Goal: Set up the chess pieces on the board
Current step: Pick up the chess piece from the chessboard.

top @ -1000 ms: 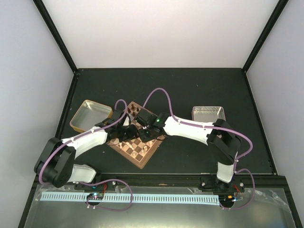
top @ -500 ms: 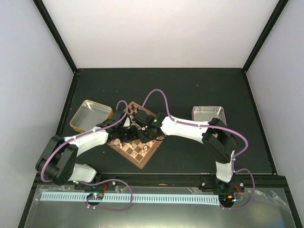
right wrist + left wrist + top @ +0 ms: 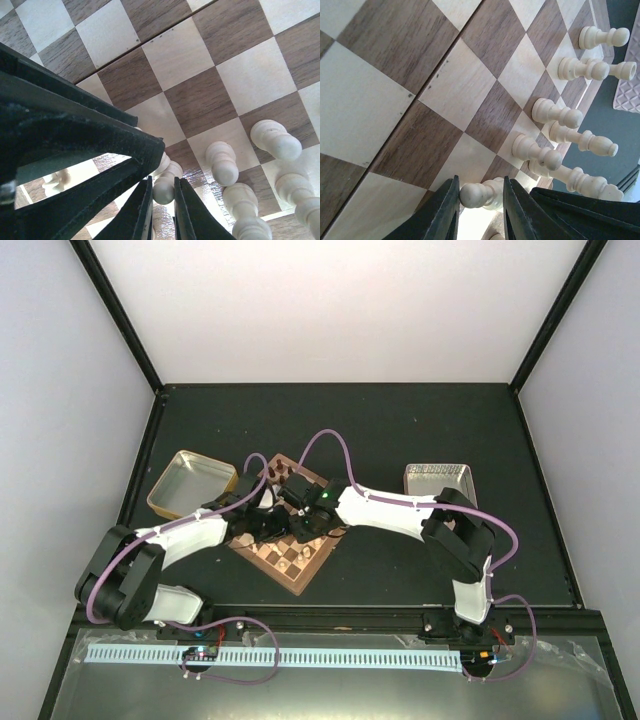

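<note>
Dark table, chessboard at its middle; right gripper pinches pale pawn; left gripper flanks cream piece, can't tell if gripped.

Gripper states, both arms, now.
Left gripper: closing on a pale pawn, it seems.
Right gripper: closed on a pale pawn; whether it is the same one cannot be told.

Chessboard is showing slightly shiny, open-grained wood. Pale chessmen are presenting smooth turned wood, faintly glossy. On the right gripper, fingers are appearing matt black plastic. Left gold-tan tray is showing dull metal.
</note>
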Robot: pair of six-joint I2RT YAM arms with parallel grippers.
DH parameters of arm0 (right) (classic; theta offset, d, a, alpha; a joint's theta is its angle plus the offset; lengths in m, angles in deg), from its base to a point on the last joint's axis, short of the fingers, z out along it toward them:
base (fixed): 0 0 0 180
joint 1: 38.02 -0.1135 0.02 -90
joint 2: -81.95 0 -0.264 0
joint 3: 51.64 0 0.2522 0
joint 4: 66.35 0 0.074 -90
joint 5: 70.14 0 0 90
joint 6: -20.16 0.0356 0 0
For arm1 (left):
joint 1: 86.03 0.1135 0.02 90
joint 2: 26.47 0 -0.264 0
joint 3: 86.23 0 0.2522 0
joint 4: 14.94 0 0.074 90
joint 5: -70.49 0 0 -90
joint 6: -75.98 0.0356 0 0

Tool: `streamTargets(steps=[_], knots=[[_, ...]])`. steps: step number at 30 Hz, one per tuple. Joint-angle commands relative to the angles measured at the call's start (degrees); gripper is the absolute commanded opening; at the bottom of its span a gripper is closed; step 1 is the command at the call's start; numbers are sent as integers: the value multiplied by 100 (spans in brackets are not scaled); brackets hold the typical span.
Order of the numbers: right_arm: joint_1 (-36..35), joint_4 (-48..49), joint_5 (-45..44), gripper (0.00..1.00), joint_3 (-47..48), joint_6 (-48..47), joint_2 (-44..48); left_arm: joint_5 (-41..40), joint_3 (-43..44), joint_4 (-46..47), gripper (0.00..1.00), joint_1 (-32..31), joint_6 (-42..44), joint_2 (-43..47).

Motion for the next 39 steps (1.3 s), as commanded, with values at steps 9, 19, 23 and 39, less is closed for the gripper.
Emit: streamTargets(steps=[9, 19, 23, 39], knots=[[-41, 9, -145, 10, 29, -25, -61, -35, -86, 248, 20, 50, -174, -131], [-41, 2, -254, 9, 21, -20, -38, -675, -7, -195, 5, 59, 14, -2], [-41, 16, -275, 10, 10, -11, -15, -1153, 66, -557, 5, 88, 161, 184], [-42, 345, -372, 26, 153, 124, 569, -941, 310, -1077, 6, 411, 264, 1390]])
